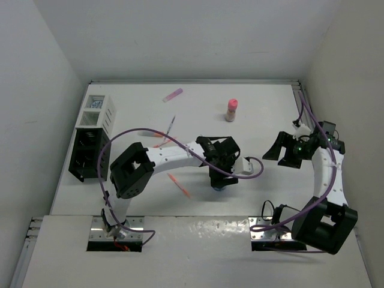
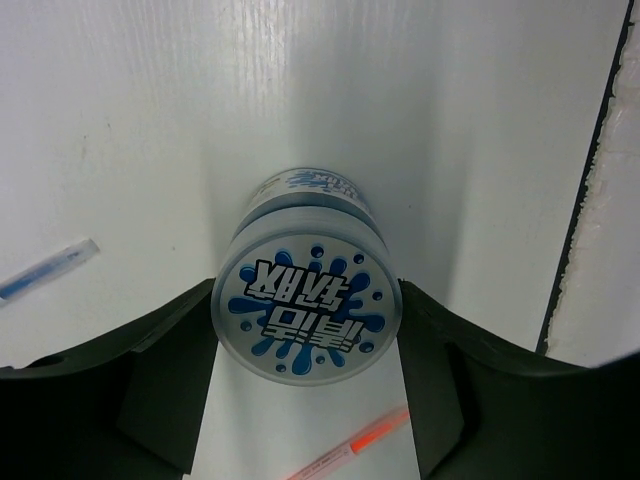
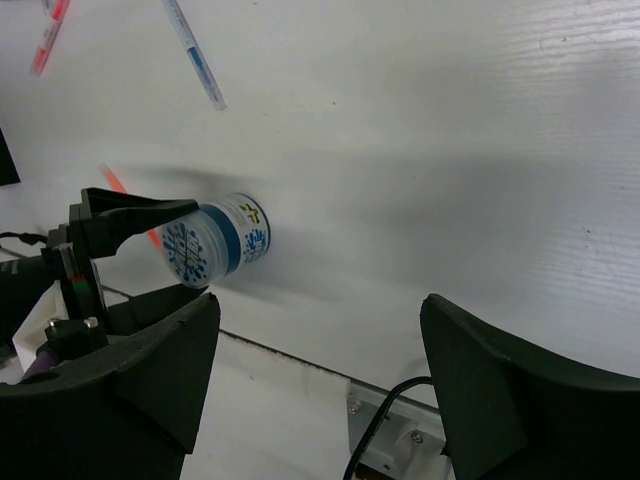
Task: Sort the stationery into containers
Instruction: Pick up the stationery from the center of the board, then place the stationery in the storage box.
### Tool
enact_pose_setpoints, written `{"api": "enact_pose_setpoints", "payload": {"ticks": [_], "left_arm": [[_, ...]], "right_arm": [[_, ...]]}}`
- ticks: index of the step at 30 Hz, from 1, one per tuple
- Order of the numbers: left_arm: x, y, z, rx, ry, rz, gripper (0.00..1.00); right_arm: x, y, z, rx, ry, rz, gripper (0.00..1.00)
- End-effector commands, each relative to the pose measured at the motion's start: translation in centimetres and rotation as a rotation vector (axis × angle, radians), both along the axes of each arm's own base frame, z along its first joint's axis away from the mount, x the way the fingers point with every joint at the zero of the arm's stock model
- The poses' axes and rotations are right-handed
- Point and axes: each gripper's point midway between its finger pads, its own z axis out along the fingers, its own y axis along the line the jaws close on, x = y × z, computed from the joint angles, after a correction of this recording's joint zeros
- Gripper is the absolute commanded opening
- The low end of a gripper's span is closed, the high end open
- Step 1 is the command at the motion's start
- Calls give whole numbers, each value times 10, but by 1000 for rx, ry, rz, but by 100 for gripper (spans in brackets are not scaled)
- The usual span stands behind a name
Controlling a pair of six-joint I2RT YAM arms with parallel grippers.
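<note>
Since the left claw (image 2: 308, 296) is clenched on the squat round jar with a blue splash-printed cap (image 2: 306, 312), both fingers pressed to the cap's sides, the step in hand looks like the pickup of that jar. It appears to stand on the white bench (image 2: 450, 120), just beside a thin orange pen (image 2: 355, 445). Next comes a straight lift, then a carry left to the black slatted organiser box (image 1: 87, 155) or the white slatted organiser box (image 1: 99, 111) behind it, both well apart from here. The right claw (image 3: 315, 320) hangs released and empty.

White table (image 1: 270, 102) boxed by plain white walls (image 1: 180, 36) (soft, even light).
</note>
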Motion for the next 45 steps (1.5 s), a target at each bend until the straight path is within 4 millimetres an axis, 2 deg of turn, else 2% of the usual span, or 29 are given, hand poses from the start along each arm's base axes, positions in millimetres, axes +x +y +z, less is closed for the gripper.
{"api": "enact_pose_setpoints", "payload": {"ticks": [1,3,4,6,7,9,10,11,12,13,14,16,17,19,20,21,22,25,26,30,36,45], "left_arm": [[18,0,19,-63,-29,46,44],[25,6,30,-84,-15,70,39],[41,14,39,-96,-18,104,35],[51,30,53,-95,18,129,29],[75,43,69,-119,8,178,27],[92,69,87,-118,37,232,20],[118,94,96,-125,30,306,18],[132,108,118,-146,12,349,16],[160,140,129,-163,-4,446,13],[173,158,140,-179,-11,504,12],[202,197,161,-212,-43,623,10],[226,240,180,-238,-69,741,9],[253,286,202,-274,-123,854,8],[273,333,213,-307,-138,979,7],[284,379,234,-340,-199,1077,7],[290,401,241,-351,-234,1118,7],[294,438,248,-359,-272,1195,6],[299,485,261,-406,-357,1276,6],[297,509,256,-407,-366,1323,6],[299,543,252,-397,-386,1360,5],[304,556,215,-368,-318,1375,4],[316,570,181,-299,-301,1404,4]], "right_arm": [[5,0,9,3,-41,21,80],[5,-1,7,1,-40,21,80],[4,-1,5,0,-38,20,80],[3,-1,2,3,-33,23,80],[3,-1,1,2,-32,22,80],[3,1,-2,13,-30,23,79],[3,1,-2,16,-31,23,79],[3,3,-3,27,-26,23,79],[4,3,-5,29,-26,23,79],[4,4,-6,35,-25,23,79],[5,5,-8,42,-26,24,79],[5,7,-10,53,-20,28,78],[5,9,-12,56,-17,32,78],[6,10,-14,58,-15,38,78],[7,11,-15,58,-17,40,78],[7,12,-16,55,-19,46,78],[8,13,-17,55,-18,52,77],[8,16,-20,56,-13,58,77],[9,17,-21,57,-11,60,77],[8,19,-26,62,4,70,77],[8,18,-29,57,10,74,77],[6,18,-31,55,22,74,77]]}}
